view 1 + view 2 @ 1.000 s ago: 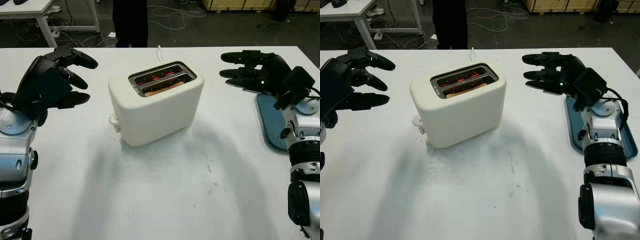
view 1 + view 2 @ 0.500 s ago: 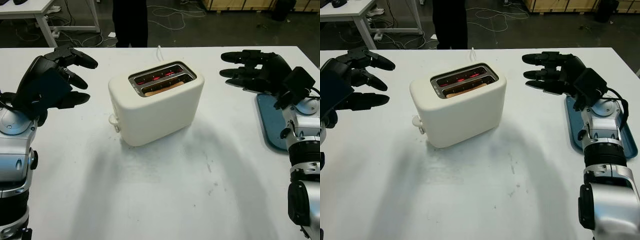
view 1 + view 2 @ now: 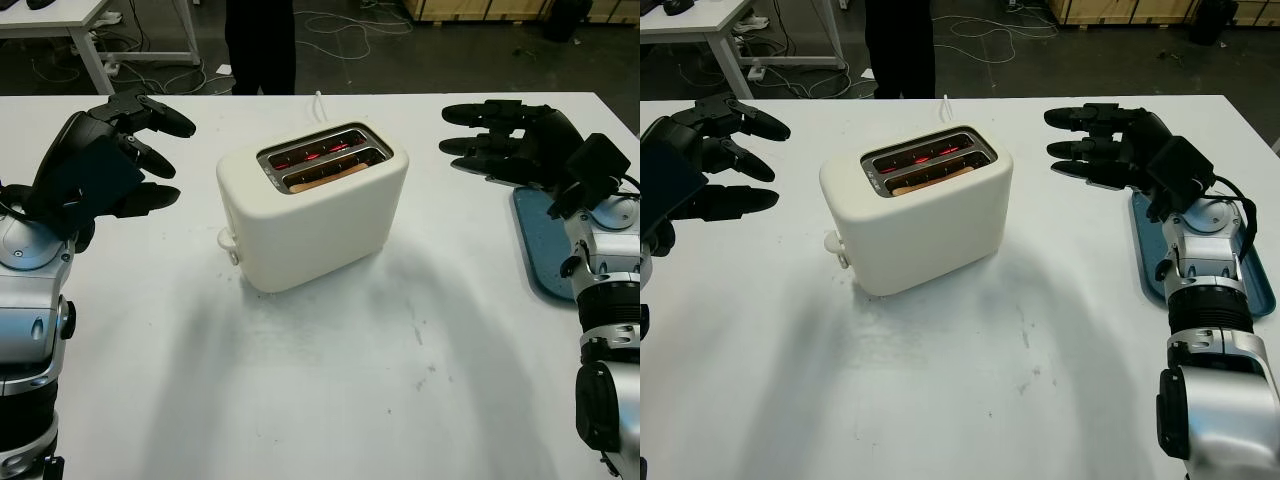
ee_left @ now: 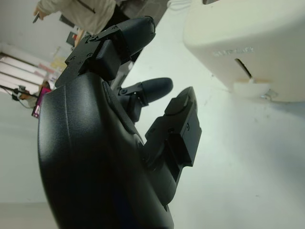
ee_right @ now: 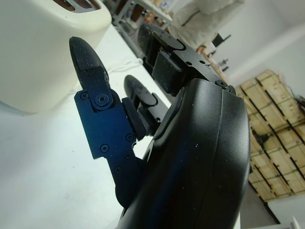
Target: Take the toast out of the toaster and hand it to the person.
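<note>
Both of my black three-finger hands hold nothing and hang open above the white table (image 3: 330,400), one on each side of the cream-white two-slot plastic toaster (image 3: 312,205). My left hand (image 3: 105,160) is well to the toaster's left, fingers pointing toward it, apart from its body. My right hand (image 3: 510,145) is off to the toaster's right, near the table's far right part, its fingers reaching inward, also not touching the toaster. Beneath and behind my right wrist lies a flat blue tray (image 3: 540,250) at the table's right edge.

In the toaster's near slot sits the brown slice of toast (image 3: 325,180), down inside with only its top edge showing; the far slot glows red (image 3: 925,155). A small cream lever (image 3: 228,243) sticks out low on the toaster's left end. Beyond the far edge of the table stands a person in dark trousers (image 3: 260,45).
</note>
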